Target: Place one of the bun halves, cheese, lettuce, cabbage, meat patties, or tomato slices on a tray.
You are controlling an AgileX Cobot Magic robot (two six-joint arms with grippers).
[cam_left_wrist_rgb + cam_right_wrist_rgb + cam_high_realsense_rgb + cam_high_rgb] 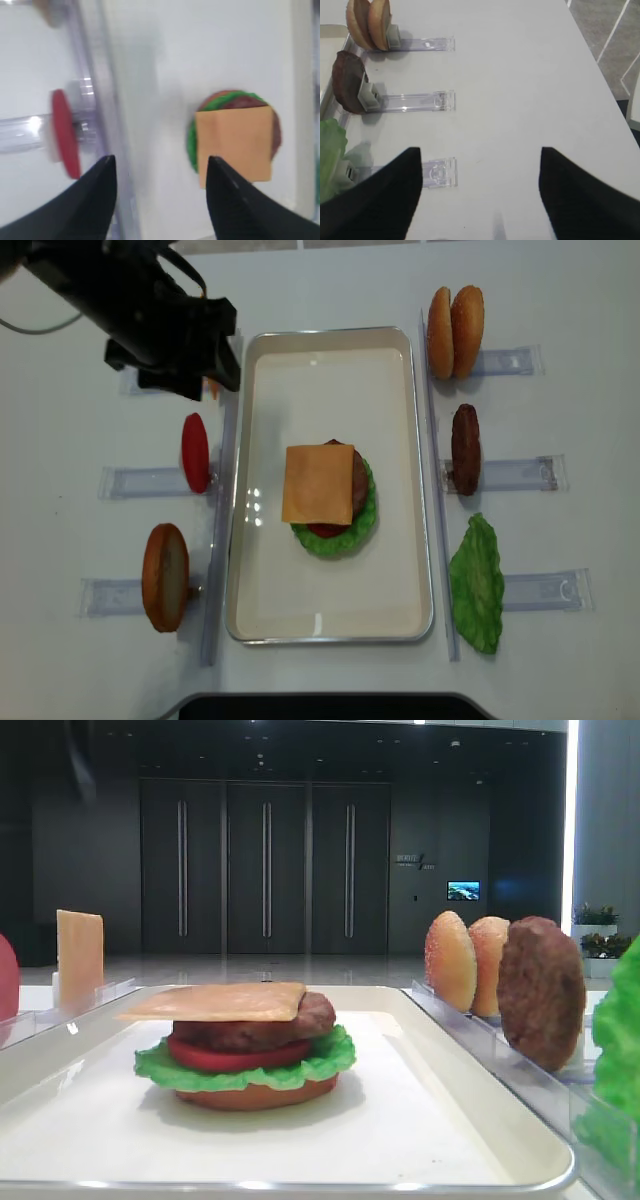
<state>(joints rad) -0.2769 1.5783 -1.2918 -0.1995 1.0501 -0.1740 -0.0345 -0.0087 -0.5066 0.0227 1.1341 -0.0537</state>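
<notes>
On the white tray stands a stacked burger with a square cheese slice on top, over a patty, a tomato slice, lettuce and a bottom bun. In the left wrist view my left gripper hangs open and empty above the tray's left side. The cheese lies to the right of its fingertips and an upright tomato slice to the left. The left arm shows at the tray's far left corner. My right gripper is open over bare table.
Clear holders flank the tray. On the left stand a tomato slice and a bun half. On the right stand two bun halves, a meat patty and a lettuce leaf. A second cheese slice stands upright at far left.
</notes>
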